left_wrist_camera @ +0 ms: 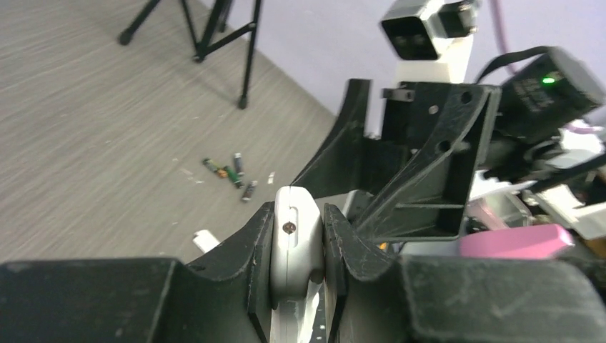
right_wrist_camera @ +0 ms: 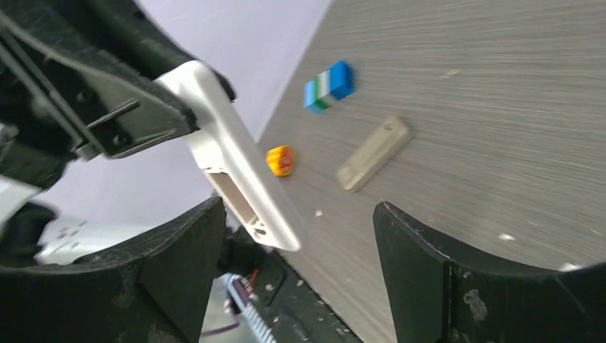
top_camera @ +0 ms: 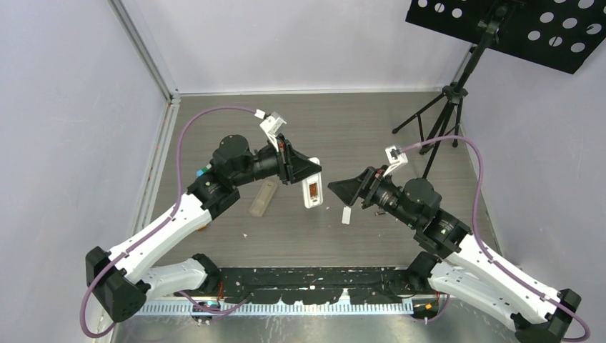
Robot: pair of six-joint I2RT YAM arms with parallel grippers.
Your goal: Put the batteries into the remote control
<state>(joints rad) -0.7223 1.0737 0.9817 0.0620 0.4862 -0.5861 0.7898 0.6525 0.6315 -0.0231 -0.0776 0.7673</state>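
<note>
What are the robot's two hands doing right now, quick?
Left gripper: closed, holding the remote control.
Right gripper: open, holding nothing.

- The remote control shows only a thin edge in the left wrist view. The left tool covers both its flanks, and the bottom edge of the picture cuts off its lower end.
- From the right wrist, its upper end is tucked behind that tool, and the dark recess is too blurred to tell what lies inside.
- The batteries are a tiny huddle on the worktop; I can't count them surely.
- The right tool has both fingers cut by the bottom edge.
- An orange lump is too smeared to name.
</note>
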